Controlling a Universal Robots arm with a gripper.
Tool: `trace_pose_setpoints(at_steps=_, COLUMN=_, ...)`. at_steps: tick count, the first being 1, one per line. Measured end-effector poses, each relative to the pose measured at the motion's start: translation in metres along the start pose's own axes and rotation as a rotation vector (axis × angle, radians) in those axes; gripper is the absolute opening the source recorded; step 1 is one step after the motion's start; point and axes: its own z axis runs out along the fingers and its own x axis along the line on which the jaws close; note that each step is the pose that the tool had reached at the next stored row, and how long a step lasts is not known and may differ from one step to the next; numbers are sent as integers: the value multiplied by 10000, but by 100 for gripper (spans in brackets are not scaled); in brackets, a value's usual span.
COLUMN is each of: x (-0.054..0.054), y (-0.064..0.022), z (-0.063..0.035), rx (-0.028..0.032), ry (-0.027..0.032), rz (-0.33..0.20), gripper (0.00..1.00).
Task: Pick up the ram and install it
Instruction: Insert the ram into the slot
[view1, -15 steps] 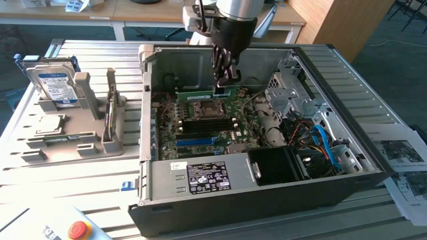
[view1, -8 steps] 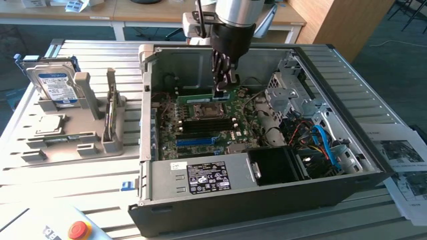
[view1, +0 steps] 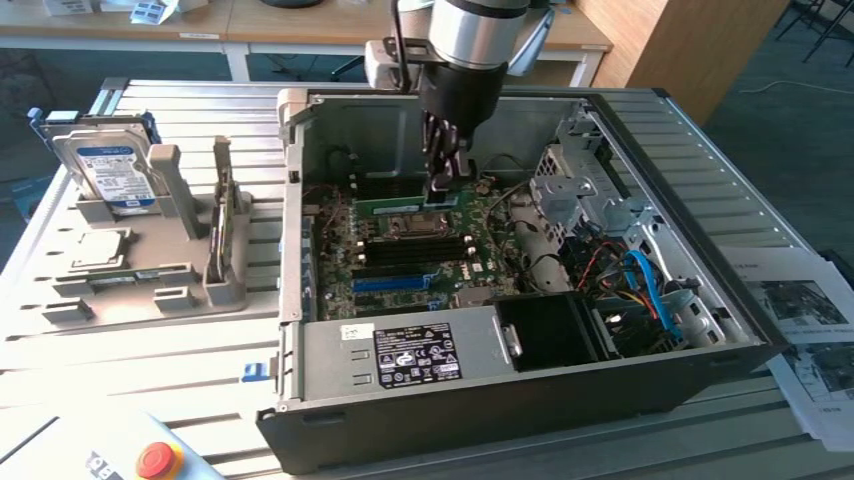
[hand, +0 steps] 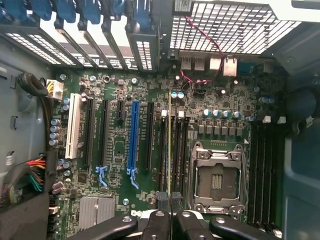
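Note:
My gripper (view1: 445, 186) reaches down into the open computer case (view1: 667, 385), close above the motherboard (view1: 400, 260). It is shut on the ram (hand: 170, 145), which appears edge-on as a thin line running away from the fingertips (hand: 162, 198) in the wrist view. The stick hangs over the black memory slots (hand: 178, 150) with white clips, right beside the CPU socket (hand: 217, 177). In the exterior view the ram (view1: 400, 208) is a green strip lying level under the gripper, just behind the socket. Whether it touches a slot I cannot tell.
A long blue slot (hand: 132, 140) and several black expansion slots lie farther along the board. More memory slots (hand: 262, 170) flank the socket's other side. The power supply (view1: 414, 355) and drive cage (view1: 587, 185) crowd the case. A hard drive (view1: 114, 175) stands in a grey fixture (view1: 160, 290) outside.

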Motion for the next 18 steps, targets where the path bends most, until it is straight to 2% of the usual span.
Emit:
trace_pose_setpoints(at_steps=15, x=-1, y=-12, z=229, rx=0, ry=0, rz=0, gripper=11)
trace_pose_setpoints(at_steps=18, x=-1, y=-13, z=244, rx=-1, ry=2, rz=0, gripper=11)
